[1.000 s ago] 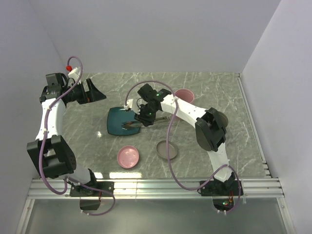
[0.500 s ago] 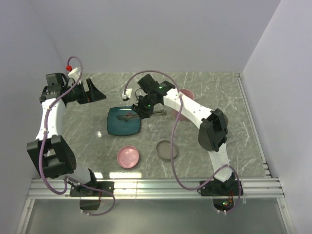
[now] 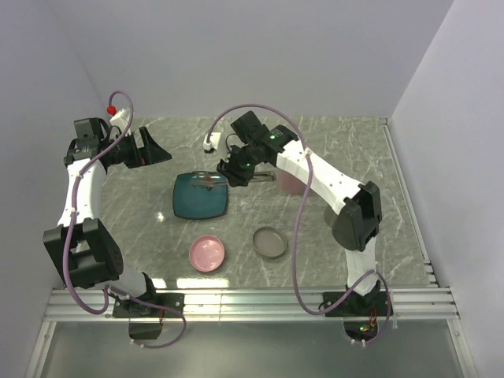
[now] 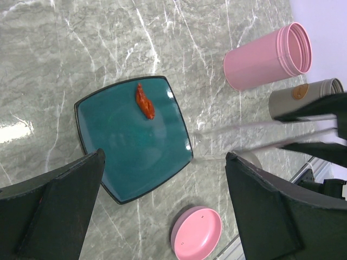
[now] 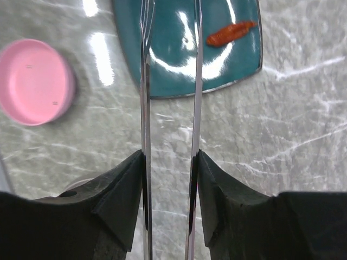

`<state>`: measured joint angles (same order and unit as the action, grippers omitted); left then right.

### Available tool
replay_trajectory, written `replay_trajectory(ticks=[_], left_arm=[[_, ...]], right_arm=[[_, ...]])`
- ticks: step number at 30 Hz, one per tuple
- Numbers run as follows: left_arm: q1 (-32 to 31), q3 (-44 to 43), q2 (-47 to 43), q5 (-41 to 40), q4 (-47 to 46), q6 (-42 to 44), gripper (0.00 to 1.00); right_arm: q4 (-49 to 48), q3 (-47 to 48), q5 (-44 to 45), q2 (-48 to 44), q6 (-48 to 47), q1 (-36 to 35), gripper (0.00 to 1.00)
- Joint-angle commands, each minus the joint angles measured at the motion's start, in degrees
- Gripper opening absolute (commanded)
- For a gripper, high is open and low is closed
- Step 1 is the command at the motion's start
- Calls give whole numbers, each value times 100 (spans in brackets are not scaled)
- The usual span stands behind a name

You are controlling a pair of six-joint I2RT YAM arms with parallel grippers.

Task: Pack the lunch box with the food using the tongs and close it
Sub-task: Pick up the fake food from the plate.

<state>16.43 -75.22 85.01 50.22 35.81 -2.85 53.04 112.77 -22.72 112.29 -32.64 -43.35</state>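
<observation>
Food (image 5: 230, 32): one red-orange strip, upper right of frame on teal plate (image 5: 233, 62), just right of the tongs (image 5: 145, 108). Probably light, soft, slippery; pinch across its middle. Right gripper (image 5: 169, 157) clamps the springy tongs mid-length. Left gripper (image 3: 151, 147) spread wide, empty.

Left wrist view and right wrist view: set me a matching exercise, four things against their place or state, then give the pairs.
1. red-orange food strip
2. long silver metal tongs
3. shallow round pink dish
4. left gripper

A. open, holding nothing
B. on the grey marble table, off the plate
C. lying on the teal square plate
D. clamped in the right gripper

Pairs: 1-C, 2-D, 3-B, 4-A.
</observation>
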Motion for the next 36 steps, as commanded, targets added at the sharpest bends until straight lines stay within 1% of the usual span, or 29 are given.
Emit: replay_trajectory(ticks=[1,5,9,18,25,30,36], left_arm=[[27,-89,-222,146,-136,-40,99],[19,-63,-231,120,-118,-5,100],[19,16,-240,111,-189,-31,99],[19,-28,-143,94,-171,-49,99],[19,25,-178,59,-206,-58,99],[19,34,-161,67,-206,-75,99],[19,-10,-143,59,-206,-75,99]], right_arm=[[-215,113,320,353,91,169,50],[-337,377,549,618,441,292,51],[-460,351,734,689,987,292,53],[-487,315,620,706,2165,284,54],[-636,307,708,803,3236,275,54],[-803,307,813,829,3659,214,54],[-663,570,1085,1102,3950,55,53]])
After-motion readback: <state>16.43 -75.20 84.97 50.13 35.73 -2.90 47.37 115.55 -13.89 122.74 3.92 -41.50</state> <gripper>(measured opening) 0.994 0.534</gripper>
